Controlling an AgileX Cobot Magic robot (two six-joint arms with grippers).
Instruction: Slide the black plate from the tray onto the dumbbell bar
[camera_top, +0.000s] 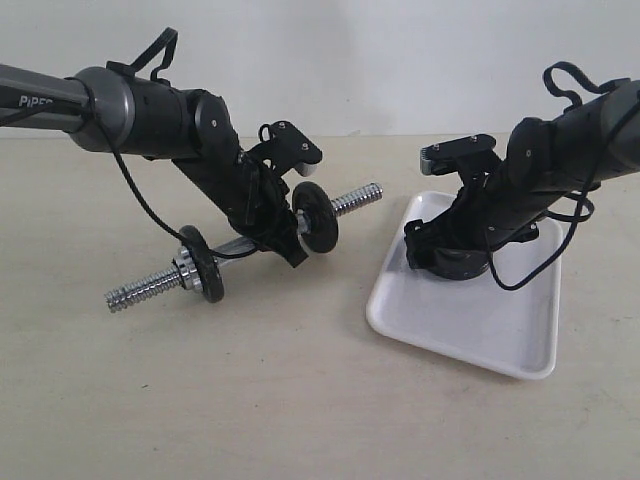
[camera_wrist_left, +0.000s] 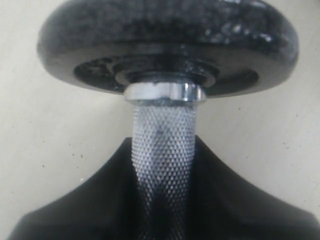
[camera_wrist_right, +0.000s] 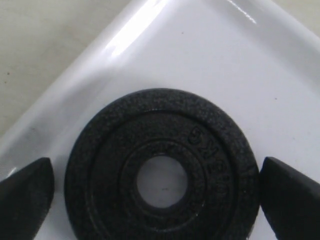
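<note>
While the left claw (camera_top: 268, 222) was clamped on the dumbbell bar (camera_wrist_left: 162, 145) at its knurled middle, the black plate (camera_wrist_right: 110, 150) lay flat in the tray (camera_wrist_right: 200, 60) between the jaws of the right claw (camera_wrist_right: 157, 195), which stood apart and not yet gripping, so lifting and sliding it on remained.

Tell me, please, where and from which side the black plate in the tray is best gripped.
Grip its outer rim at two opposite points, coming straight down from above. The black plate lies flat in the tray, so only its round edge offers facing sides; the open right gripper straddles it.
</note>
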